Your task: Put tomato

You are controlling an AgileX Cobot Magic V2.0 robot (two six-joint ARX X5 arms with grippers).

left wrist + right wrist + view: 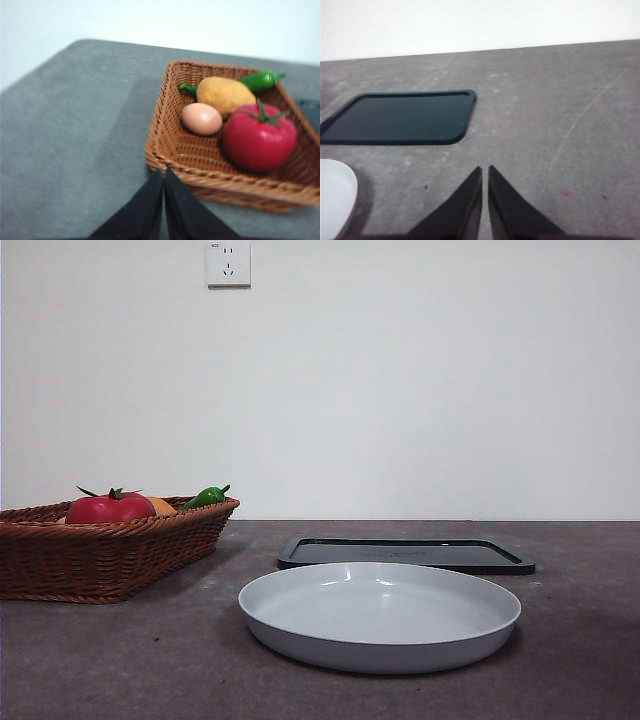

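The glossy red tomato (110, 508) with a dark green stem lies in a brown wicker basket (60, 560) at the left of the table. In the left wrist view the tomato (259, 136) lies in the basket (165, 145) beside an orange-yellow round fruit (224, 95), an egg (201, 118) and a green pepper (259, 80). My left gripper (163, 172) is shut and empty, held above the table just short of the basket's near rim. My right gripper (485, 170) is shut and empty above bare table. Neither gripper shows in the front view.
A wide white plate (380, 615) sits at the front middle of the table, its edge also in the right wrist view (335, 195). A flat black tray (405, 554) lies behind it, also in the right wrist view (400, 117). A white wall stands behind the table.
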